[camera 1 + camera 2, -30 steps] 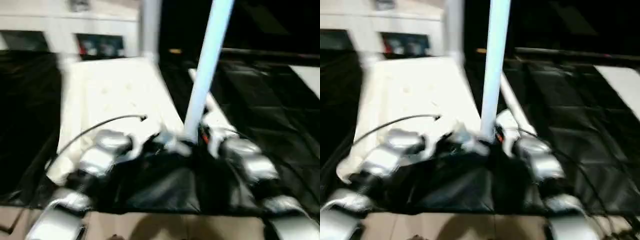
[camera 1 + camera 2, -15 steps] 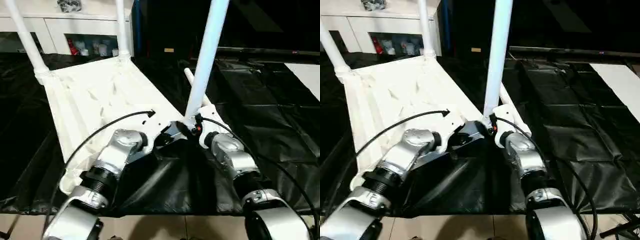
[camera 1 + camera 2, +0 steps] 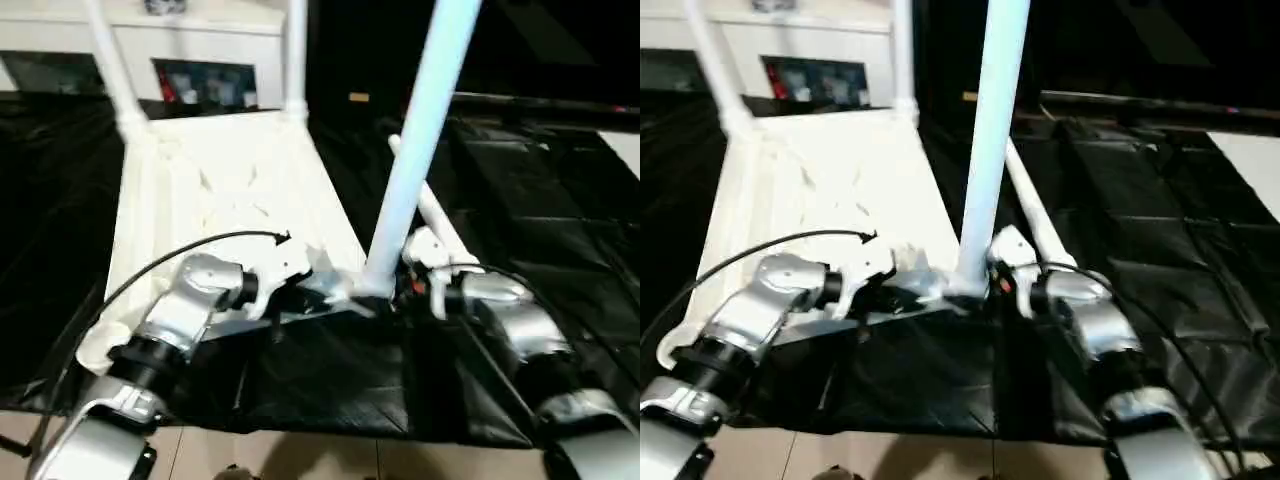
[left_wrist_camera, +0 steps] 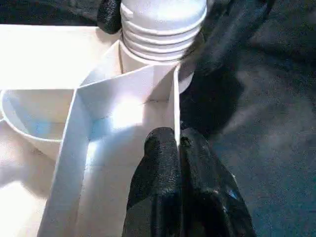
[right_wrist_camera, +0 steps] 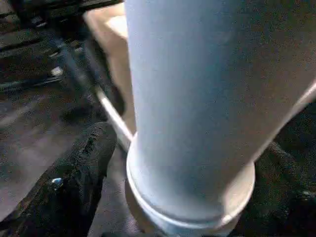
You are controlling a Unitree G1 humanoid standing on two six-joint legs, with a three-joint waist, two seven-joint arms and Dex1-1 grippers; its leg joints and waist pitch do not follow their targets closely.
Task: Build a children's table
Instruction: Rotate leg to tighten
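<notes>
The white table top [image 3: 230, 190] lies upside down on a black sheet, ribs up. Two white legs [image 3: 108, 60] [image 3: 296, 50] stand in its far corner sockets. A third leg [image 3: 415, 150] stands upright in the near right corner socket [image 4: 163, 19]. Another leg [image 3: 1025, 200] lies on the sheet beside the top's right edge. My left gripper [image 4: 178, 148] is shut on a thin rib of the top just beside that socket. My right gripper [image 5: 187, 163] straddles the base of the upright leg, open, with one finger [image 5: 79, 173] standing off the leg.
A white glass-door cabinet [image 3: 200, 60] stands behind the top. The black sheet [image 3: 560, 200] stretches to the right, with a flat white board [image 3: 1255, 165] at its far right edge. Tan floor [image 3: 300, 455] shows in front of the sheet.
The camera has shifted and tilted. My right gripper's fingers have spread away from the upright leg's base. My left gripper keeps its pinch on the rib.
</notes>
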